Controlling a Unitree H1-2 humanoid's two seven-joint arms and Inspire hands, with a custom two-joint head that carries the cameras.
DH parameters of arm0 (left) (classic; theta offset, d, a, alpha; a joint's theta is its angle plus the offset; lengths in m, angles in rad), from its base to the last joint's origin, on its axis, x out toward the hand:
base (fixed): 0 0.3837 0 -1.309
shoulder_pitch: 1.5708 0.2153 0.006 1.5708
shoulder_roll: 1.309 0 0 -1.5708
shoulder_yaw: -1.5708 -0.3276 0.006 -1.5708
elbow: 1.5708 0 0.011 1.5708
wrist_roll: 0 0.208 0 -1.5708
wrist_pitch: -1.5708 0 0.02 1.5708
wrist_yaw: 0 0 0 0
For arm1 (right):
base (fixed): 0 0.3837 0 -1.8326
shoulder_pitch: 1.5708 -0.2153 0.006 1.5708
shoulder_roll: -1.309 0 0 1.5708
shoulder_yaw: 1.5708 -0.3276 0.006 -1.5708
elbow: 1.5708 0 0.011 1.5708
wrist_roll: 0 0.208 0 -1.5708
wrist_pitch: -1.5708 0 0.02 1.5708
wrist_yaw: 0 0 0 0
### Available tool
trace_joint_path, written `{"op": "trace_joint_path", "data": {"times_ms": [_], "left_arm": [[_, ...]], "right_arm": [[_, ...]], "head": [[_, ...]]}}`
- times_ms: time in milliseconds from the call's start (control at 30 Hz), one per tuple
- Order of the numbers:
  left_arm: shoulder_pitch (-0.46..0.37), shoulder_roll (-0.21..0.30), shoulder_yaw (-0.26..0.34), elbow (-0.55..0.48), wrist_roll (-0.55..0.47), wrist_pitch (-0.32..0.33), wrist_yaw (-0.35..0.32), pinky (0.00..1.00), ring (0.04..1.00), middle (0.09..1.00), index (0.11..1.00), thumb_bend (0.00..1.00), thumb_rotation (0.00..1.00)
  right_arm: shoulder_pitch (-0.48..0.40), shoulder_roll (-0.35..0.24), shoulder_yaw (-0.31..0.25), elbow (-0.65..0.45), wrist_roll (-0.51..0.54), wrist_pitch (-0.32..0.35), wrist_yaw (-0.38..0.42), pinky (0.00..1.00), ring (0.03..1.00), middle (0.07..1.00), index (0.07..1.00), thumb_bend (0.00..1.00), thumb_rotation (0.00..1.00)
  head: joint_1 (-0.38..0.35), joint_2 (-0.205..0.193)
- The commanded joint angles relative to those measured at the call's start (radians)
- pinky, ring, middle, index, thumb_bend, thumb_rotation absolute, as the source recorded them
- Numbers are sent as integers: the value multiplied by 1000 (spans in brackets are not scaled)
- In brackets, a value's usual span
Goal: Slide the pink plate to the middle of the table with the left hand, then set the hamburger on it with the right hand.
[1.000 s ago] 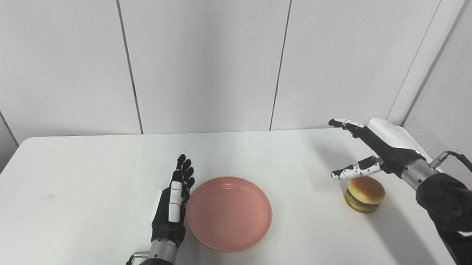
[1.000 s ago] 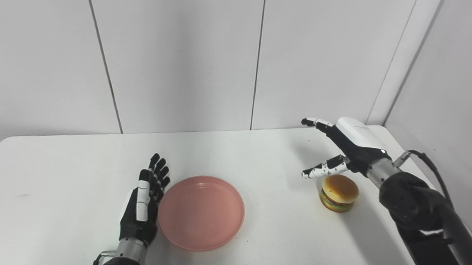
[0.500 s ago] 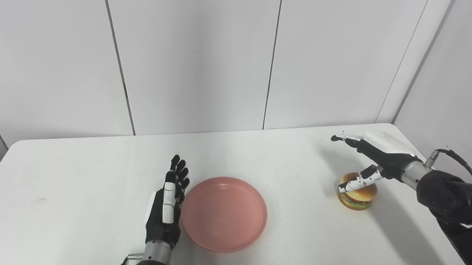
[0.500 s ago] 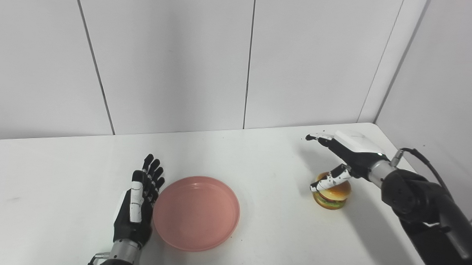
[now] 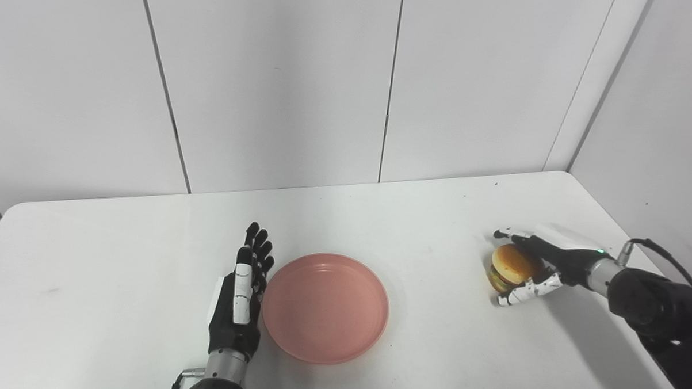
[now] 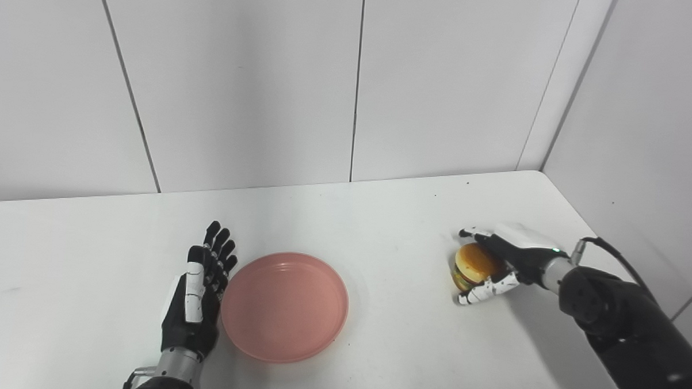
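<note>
The pink plate lies empty near the table's middle front, also in the right eye view. My left hand is open with its fingers straight, standing on edge right against the plate's left rim. The hamburger stands on the table at the right, also in the right eye view. My right hand is low at the table and open around the hamburger. Its fingers reach past the far side and its thumb lies along the near side.
The white table ends at the wall behind and at a wall close to the right of my right arm. The right arm's cable loops above the wrist.
My right hand has come down from above the hamburger to table level, with fingers and thumb on either side of it. The camera has shifted. The left hand and plate stay together.
</note>
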Motion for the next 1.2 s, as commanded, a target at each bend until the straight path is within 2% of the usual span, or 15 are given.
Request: {"op": "trace_joint_path", "data": {"times_ms": [0, 67, 133, 200, 233, 300, 367, 400, 467, 500, 700, 833, 1167], "left_arm": [[56, 7, 2, 21, -4, 10, -9, 1000, 1000, 1000, 1000, 766, 1000], [53, 5, 4, 29, -9, 6, -12, 1000, 1000, 1000, 1000, 769, 1000], [51, 4, 3, 31, -9, 4, -13, 1000, 1000, 1000, 1000, 767, 1000], [53, 3, 0, 25, -1, 8, -9, 1000, 1000, 1000, 1000, 766, 1000], [53, 3, -1, 24, 0, 8, -8, 1000, 1000, 1000, 1000, 766, 1000], [51, 2, 0, 29, 3, 3, -5, 1000, 1000, 1000, 1000, 771, 1000], [48, 1, 2, 35, 1, -2, -4, 1000, 1000, 1000, 1000, 774, 1000], [49, 1, 1, 31, 2, 1, -5, 1000, 1000, 1000, 1000, 773, 1000], [50, 2, -1, 28, 6, 4, -4, 1000, 1000, 1000, 1000, 770, 1000], [51, 2, -2, 27, 9, 4, -2, 1000, 1000, 1000, 1000, 772, 1000], [46, 0, 0, 33, 3, 9, -5, 1000, 1000, 1000, 1000, 789, 1000], [47, 2, -2, 32, -3, 5, -12, 1000, 1000, 1000, 1000, 775, 1000], [46, -3, -4, 40, 6, 4, -4, 1000, 1000, 1000, 1000, 778, 1000]], "right_arm": [[-49, -23, 1, 6, -9, -43, -25, 868, 970, 955, 924, 1000, 411], [-55, -18, 11, 16, -18, -24, -18, 867, 980, 960, 919, 990, 388], [-56, -6, 11, 26, -26, -20, -40, 855, 977, 958, 903, 945, 305], [-54, 12, 0, 45, -23, -47, -88, 829, 941, 921, 860, 882, 171], [-53, 24, -9, 59, -19, -72, -125, 822, 930, 911, 849, 875, 147], [-51, 46, -30, 90, 3, -138, -195, 710, 790, 827, 788, 828, 47], [-50, 57, -43, 111, 11, -192, -246, 573, 636, 727, 715, 758, 9], [-50, 65, -49, 118, 2, -211, -283, 549, 610, 710, 702, 746, 4], [-52, 81, -60, 131, -5, -237, -338, 463, 509, 528, 528, 562, 0], [-54, 88, -65, 138, -2, -247, -358, 448, 484, 504, 505, 540, 0], [-46, 120, -95, 79, 3, -226, -397, 386, 422, 465, 497, 525, 0], [-42, 143, -112, 12, -7, -211, -411, 352, 409, 491, 509, 517, 0], [-62, 194, -105, -110, 0, -213, -385, 368, 411, 487, 519, 515, 0]], "head": [[1, 1], [3, 3], [4, 4], [6, 4], [8, 4], [10, 4], [11, 3], [12, 3], [14, 4], [14, 4], [20, 3], [25, 2], [56, 5]]}}
